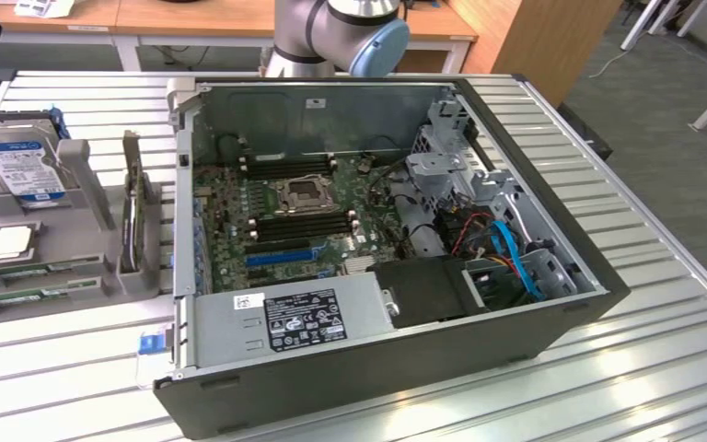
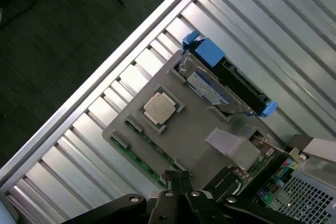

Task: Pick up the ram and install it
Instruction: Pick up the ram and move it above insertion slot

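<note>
Both jaws of the gripper (image 2: 178,179) closed together; near the ram (image 2: 137,158).

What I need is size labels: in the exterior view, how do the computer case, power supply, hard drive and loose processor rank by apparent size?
Largest to smallest:
computer case
power supply
hard drive
processor
None look alike.

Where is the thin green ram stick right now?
The thin green ram stick lies on the grey plastic holder at the exterior view's left, beside the square silver processor chip, outside the open black computer case.
</note>
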{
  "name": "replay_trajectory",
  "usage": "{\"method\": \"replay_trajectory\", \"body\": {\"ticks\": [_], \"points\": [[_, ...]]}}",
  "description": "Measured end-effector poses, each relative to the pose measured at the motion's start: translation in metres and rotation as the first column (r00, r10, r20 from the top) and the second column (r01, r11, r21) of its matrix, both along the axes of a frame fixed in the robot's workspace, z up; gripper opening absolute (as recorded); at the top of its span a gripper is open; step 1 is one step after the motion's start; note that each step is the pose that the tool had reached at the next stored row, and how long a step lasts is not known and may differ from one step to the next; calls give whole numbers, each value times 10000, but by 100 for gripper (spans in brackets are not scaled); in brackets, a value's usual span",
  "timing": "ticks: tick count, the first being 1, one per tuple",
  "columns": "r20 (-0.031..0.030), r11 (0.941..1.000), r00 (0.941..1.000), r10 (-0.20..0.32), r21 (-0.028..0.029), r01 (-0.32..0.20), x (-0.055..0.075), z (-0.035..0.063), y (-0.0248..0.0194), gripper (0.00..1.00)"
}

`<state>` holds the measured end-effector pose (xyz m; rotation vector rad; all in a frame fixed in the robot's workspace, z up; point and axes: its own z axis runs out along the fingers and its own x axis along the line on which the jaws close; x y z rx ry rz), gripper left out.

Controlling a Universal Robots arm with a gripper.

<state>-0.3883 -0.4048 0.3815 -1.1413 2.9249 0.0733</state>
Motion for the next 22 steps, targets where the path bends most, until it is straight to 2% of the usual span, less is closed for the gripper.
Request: {"method": "replay_trajectory", "body": {"ticks": [5,11,17,22], "points": [[0,9977,9977,675,-4,-675,0,0,0,10],[-2,9888,9888,1490,-11,-1490,0,0,0,10],[-2,9731,9731,2302,-17,-2302,0,0,0,10],[-4,9552,9552,2959,-24,-2959,1,0,0,10]]}}
